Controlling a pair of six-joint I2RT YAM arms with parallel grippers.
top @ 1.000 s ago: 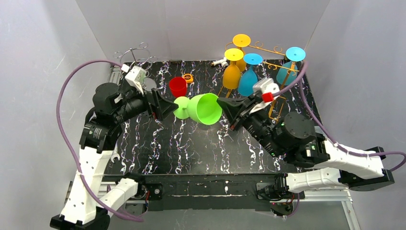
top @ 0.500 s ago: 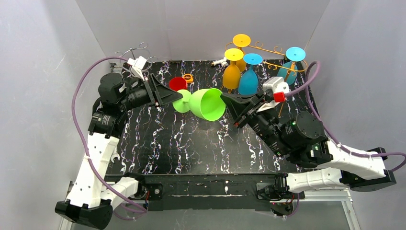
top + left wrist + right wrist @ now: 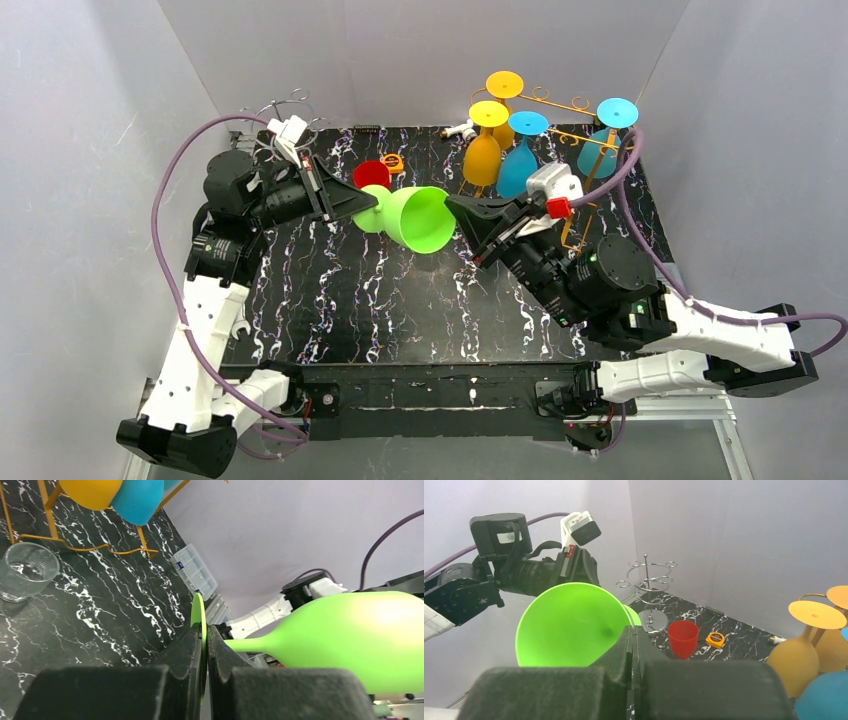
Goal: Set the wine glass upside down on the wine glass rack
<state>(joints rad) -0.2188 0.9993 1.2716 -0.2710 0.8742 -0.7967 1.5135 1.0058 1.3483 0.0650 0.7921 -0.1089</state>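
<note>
A bright green wine glass (image 3: 415, 218) hangs on its side above the black marbled table, bowl mouth toward the right arm. My left gripper (image 3: 368, 200) is shut on the glass's thin round foot (image 3: 198, 611), which stands edge-on between the pads. My right gripper (image 3: 455, 208) is shut on the rim of the bowl (image 3: 564, 625). The gold wire wine glass rack (image 3: 572, 105) stands at the back right, with yellow and blue glasses hanging upside down on it.
A red cup (image 3: 371, 172) and an orange tape measure (image 3: 393, 162) sit just behind the green glass. A silver wire stand (image 3: 285, 110) is at the back left. A clear tumbler (image 3: 25, 570) stands by the rack's foot (image 3: 100, 547).
My left gripper has shut on the green glass's foot. The glass and both grippers shifted slightly back.
</note>
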